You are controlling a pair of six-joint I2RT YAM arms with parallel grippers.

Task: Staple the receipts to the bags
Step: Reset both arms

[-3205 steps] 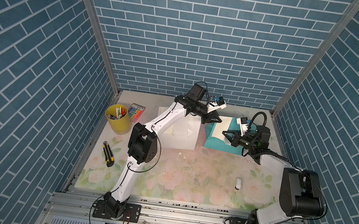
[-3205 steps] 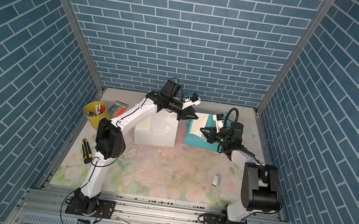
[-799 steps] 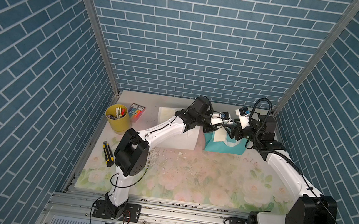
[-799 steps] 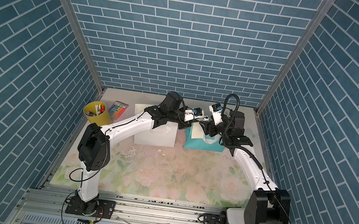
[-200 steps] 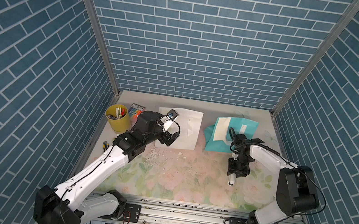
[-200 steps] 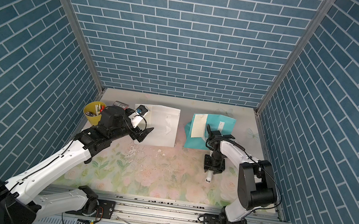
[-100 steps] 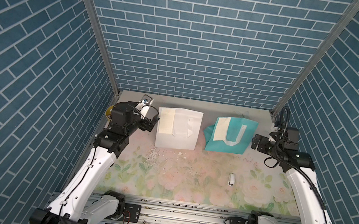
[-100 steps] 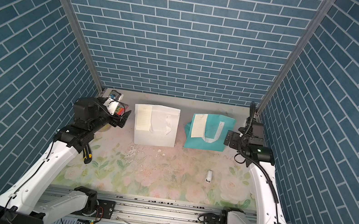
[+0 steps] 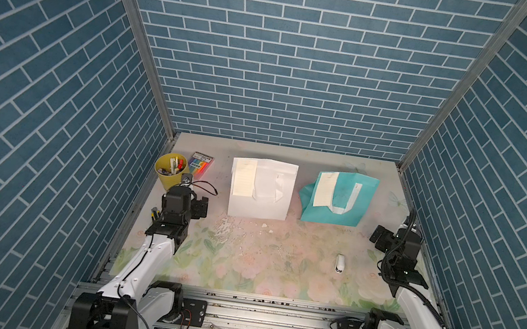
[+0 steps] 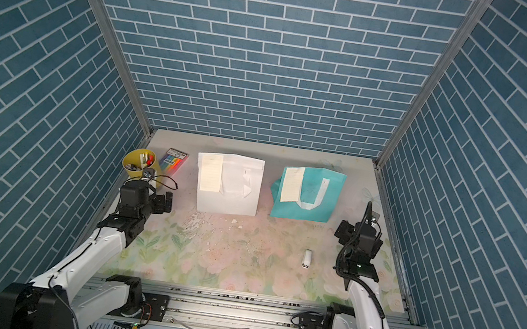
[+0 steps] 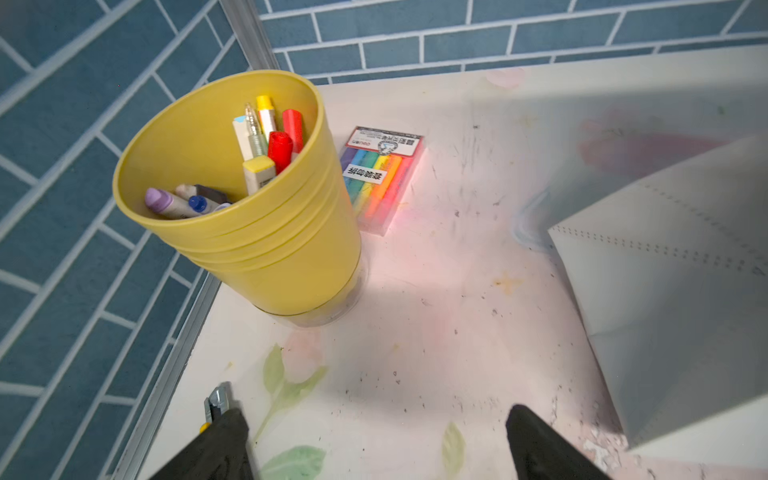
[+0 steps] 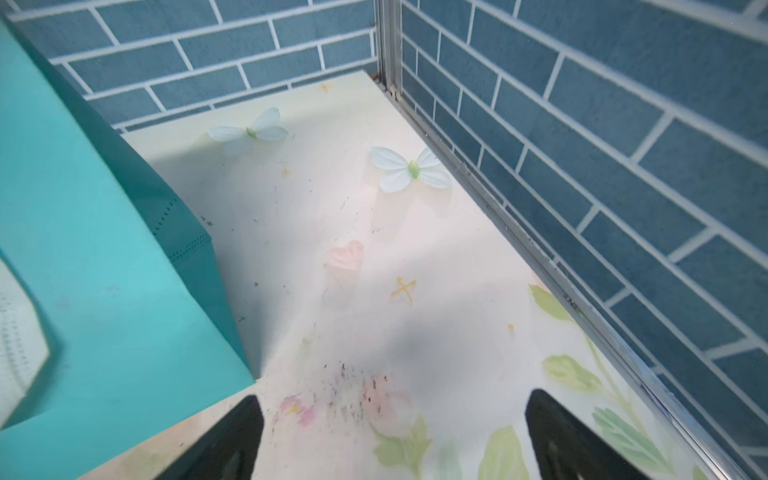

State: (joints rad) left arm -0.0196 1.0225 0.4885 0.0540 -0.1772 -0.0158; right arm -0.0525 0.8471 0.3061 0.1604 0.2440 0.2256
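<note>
starting nearest the camera:

pale floral-print table mat (image 9: 257, 269), speckled with dark scuffs.

left gripper (image 11: 374, 415) — black jaws spread wide with nothing between them, hovering over the mat by the left wall; a yellow-and-black utility knife (image 11: 216, 405) shows partly behind one finger in the left wrist view.

right gripper (image 12: 392, 397) — jaws likewise wide apart and empty, above the mat by the right wall.

small white stapler (image 9: 340, 263), lying alone on the mat, nearer than the bags and apart from both.

upright plain white paper bag (image 9: 260, 203), mid-table, white handles folded on its face; narrow cream receipt slip (image 9: 244, 177) lying along its left side.

upright teal paper bag (image 9: 335, 214) with a white strap handle, just right of the white bag, not touching; second cream receipt slip (image 9: 324, 188) on its left side, beside the strap. staples too small to tell.

round yellow plastic cup (image 11: 291, 249) of markers and pens by the left wall; flat clear pack of coloured markers (image 11: 380, 178) just beyond it.
</note>
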